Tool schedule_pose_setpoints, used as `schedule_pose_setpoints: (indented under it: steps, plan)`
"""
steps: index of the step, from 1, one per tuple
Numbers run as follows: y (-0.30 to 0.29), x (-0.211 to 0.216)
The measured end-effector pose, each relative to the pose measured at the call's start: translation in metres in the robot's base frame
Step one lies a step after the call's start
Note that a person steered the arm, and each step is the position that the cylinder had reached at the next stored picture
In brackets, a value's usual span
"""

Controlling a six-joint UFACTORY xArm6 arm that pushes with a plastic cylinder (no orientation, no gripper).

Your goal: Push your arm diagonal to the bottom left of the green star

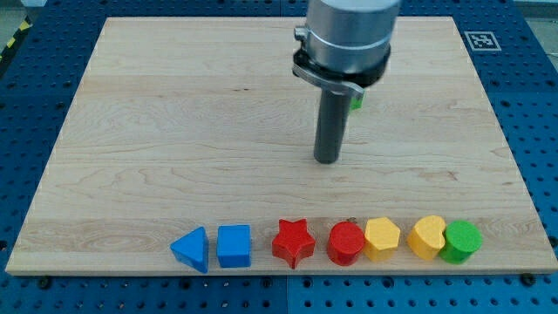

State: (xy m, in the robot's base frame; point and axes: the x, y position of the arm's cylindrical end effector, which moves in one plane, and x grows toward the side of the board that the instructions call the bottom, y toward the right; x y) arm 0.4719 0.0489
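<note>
Camera view only gives me a sliver of the green star (357,98), peeking out on the view's right of the rod, up behind it, so most of it is hidden by the arm. My tip (327,160) is the tool here, just a plain rod end with nothing to spread or pinch, and it's resting on the wooden surface (174,131) toward the view's bottom and a bit to the view's left of that green scrap. So I'd guess I'm already roughly on the right diagonal, though how near is hard to call with the star covered.

To finish well: make small slides only, keep off the star itself, and don't overshoot downward.

Well below the tip, along the view's bottom edge, sit a blue triangle (192,249), blue cube (234,246), red star (293,242), red cylinder (346,242), two yellow blocks (382,237) (427,235) and a green cylinder (461,241). None are in the way.
</note>
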Motion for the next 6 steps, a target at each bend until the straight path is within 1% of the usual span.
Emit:
schedule_pose_setpoints:
  steps: [3, 6]
  plan:
    - [-0.028, -0.055]
    - [-0.029, -0.057]
